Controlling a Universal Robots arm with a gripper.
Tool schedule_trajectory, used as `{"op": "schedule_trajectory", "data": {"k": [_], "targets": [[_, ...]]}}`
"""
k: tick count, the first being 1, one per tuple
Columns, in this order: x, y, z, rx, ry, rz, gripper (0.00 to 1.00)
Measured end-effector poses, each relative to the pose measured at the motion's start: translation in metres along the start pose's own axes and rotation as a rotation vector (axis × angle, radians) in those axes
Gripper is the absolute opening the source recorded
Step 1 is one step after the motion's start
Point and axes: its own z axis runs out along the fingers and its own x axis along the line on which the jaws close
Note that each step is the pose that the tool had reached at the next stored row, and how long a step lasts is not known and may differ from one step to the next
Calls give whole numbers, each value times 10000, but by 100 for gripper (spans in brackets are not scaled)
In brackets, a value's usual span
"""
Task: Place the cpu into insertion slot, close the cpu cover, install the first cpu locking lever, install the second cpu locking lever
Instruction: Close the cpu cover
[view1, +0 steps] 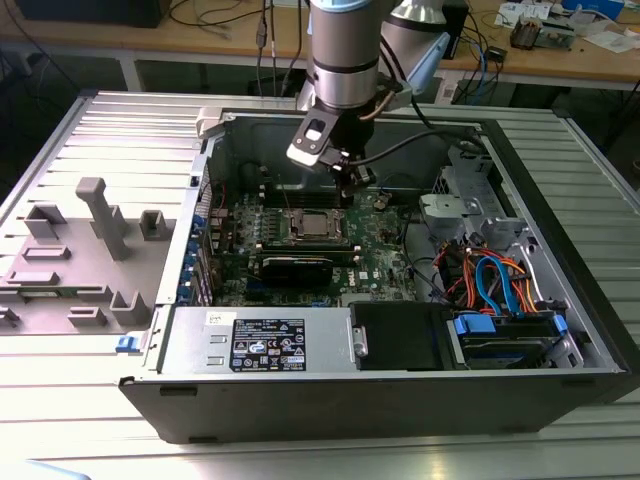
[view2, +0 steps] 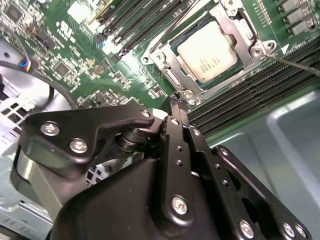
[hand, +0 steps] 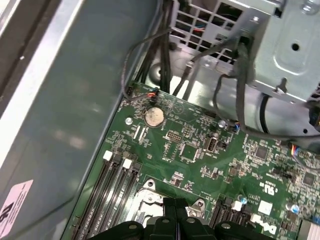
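Where the cpu (view2: 206, 51) lies flat in the insertion slot (view2: 170, 70), its dull silver top shows through the cut-out of the cpu cover (view2: 240, 32), a silvery frame lying down around it. The gripper (view2: 176, 102) stands just beside one corner of the slot, its jaws pressed together with nothing between them and the tip close to the frame's corner screw; whether it touches cannot be told. Long black memory slots (view2: 135, 20) flank the socket on the green motherboard (view2: 75, 75), which in the first wrist view carries a coin cell (hand: 153, 116). In the exterior view the gripper (view1: 347, 190) hangs over the board inside the open computer case (view1: 560, 390), which rests on a ridged metal bench (view1: 60, 400).
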Motion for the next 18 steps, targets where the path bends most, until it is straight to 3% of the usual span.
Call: {"op": "schedule_trajectory", "data": {"k": [3, 6, 12, 18], "targets": [[0, -1, 6, -10, 2, -475, 11], [1, -1, 17, -58, 72, -1297, 11], [2, -2, 28, -121, 168, -2373, 11], [5, -8, 28, -123, 168, -2552, 11]]}}
